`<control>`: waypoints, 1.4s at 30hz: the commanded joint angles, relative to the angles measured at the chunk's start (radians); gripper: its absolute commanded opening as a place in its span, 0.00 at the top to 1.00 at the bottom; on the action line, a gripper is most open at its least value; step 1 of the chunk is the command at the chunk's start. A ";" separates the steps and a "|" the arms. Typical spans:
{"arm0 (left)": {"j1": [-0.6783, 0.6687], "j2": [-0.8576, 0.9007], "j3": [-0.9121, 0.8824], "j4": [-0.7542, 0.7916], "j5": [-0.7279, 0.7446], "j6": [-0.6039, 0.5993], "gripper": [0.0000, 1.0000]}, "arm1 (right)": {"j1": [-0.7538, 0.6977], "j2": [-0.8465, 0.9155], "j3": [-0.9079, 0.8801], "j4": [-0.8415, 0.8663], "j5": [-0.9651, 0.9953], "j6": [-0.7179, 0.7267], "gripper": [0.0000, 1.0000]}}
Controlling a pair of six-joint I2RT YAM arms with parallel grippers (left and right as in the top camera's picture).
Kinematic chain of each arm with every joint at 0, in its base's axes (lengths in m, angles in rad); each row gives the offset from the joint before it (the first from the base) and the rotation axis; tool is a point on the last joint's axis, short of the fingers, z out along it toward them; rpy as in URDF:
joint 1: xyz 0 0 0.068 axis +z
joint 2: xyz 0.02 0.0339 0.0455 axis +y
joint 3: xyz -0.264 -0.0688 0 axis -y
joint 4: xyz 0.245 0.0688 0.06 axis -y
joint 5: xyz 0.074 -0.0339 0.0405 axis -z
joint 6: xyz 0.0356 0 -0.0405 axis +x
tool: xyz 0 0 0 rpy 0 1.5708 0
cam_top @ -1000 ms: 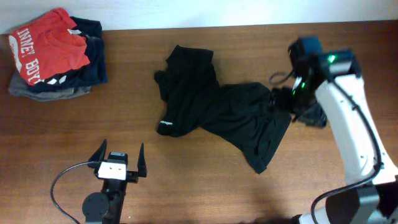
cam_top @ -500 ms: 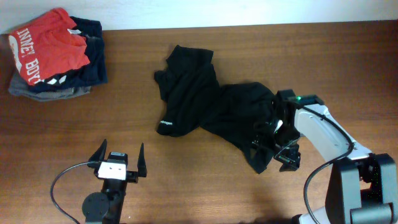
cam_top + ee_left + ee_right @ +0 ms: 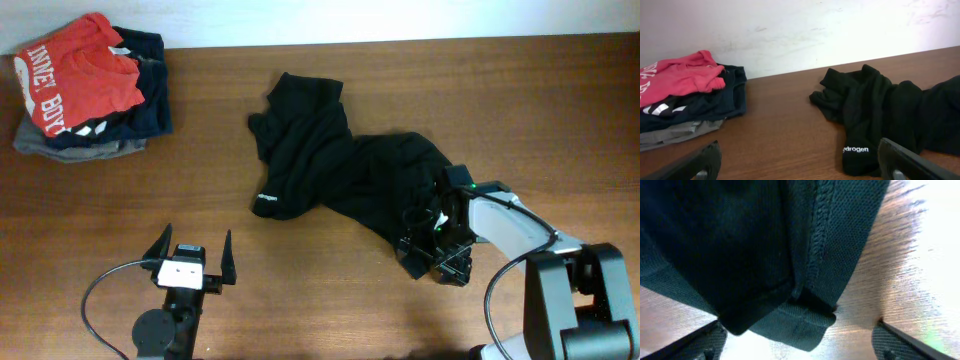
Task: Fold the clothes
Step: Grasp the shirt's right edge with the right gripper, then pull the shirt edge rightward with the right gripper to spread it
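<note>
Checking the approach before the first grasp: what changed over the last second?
The right gripper swung from the far side of the table toward the near edge, to the near-right corner of the black top. It now sits open around the hem, with nothing grasped. The top's lay looks unchanged, the left gripper is parked open as before, and the folded pile has not moved.

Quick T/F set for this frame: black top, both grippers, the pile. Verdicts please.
1. The black top lies crumpled, unfolded. True.
2. The left gripper is holding a sleeve. False: it is open over bare table, apart from the top.
3. The right gripper is open at the top's hem. True.
4. The red shirt lies under the black top. False: it sits on a pile in the far corner, apart from the top.
</note>
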 commanded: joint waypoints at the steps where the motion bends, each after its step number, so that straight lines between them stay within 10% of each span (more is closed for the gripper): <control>1: 0.006 -0.006 -0.003 -0.005 -0.004 0.009 0.01 | 0.005 0.000 -0.042 0.055 -0.013 0.004 0.12; 15: 0.006 -0.006 -0.003 -0.005 -0.003 0.009 0.01 | 0.005 0.000 -0.082 0.124 -0.008 0.004 0.96; 42: 0.006 -0.007 -0.003 -0.005 -0.003 0.009 0.01 | -0.423 -0.026 0.643 -0.398 0.463 -0.062 0.96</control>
